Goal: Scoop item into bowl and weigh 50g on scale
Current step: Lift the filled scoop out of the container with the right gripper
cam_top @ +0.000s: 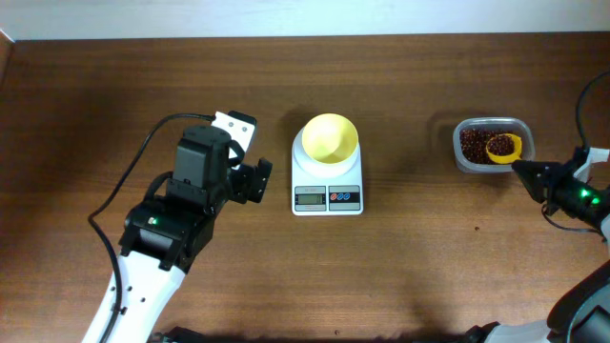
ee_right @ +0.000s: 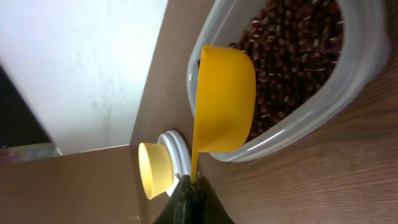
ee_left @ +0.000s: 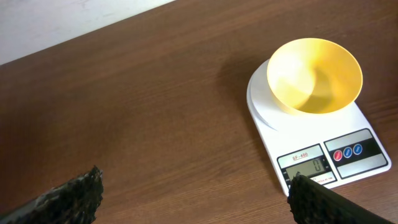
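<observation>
The yellow bowl point(cam_top: 330, 139) stands empty on the white scale point(cam_top: 327, 195) at the table's middle; both show in the left wrist view, bowl point(ee_left: 314, 76) and scale point(ee_left: 348, 155), and the bowl shows far off in the right wrist view point(ee_right: 153, 170). The red-brown beans point(cam_top: 472, 143) fill a clear tub point(cam_top: 492, 124) at the right. My right gripper point(cam_top: 527, 171) is shut on the handle of a yellow scoop point(ee_right: 224, 99), whose cup point(cam_top: 502, 147) is above the beans point(ee_right: 292, 62). My left gripper point(cam_top: 255, 181) is open and empty, left of the scale.
The tub's rim point(ee_right: 298, 124) is under the scoop. Bare brown wood surrounds the scale point(ee_left: 155, 112). A black cable runs from the left arm point(cam_top: 143, 162) and another at the right edge point(cam_top: 579, 105).
</observation>
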Robot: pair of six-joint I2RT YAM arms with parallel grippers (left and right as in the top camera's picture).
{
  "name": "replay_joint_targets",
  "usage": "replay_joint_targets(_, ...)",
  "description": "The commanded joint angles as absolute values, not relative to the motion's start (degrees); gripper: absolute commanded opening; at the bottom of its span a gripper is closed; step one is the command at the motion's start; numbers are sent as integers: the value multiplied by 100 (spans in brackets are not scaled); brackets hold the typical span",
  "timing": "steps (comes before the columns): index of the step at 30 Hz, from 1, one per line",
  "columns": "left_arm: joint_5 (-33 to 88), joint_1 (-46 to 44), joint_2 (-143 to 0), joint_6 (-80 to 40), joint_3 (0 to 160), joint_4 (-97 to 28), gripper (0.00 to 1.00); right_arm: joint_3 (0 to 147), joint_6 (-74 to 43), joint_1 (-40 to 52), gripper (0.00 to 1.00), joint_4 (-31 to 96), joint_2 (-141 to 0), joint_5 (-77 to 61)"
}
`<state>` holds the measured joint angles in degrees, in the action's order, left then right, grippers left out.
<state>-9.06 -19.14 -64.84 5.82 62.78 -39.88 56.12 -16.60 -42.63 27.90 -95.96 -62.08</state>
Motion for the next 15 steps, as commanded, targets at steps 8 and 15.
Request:
replay_joint_targets(8,-947,-1896,-6490,613,6335,-3981,99,5583,-1658,-4276,4,2768,-9660,-7498)
replay_joint_targets(15,-947,-1896,-6490,613,6335,-3981,99,5583,-1662,-3959,4,2768,-9660,-7782)
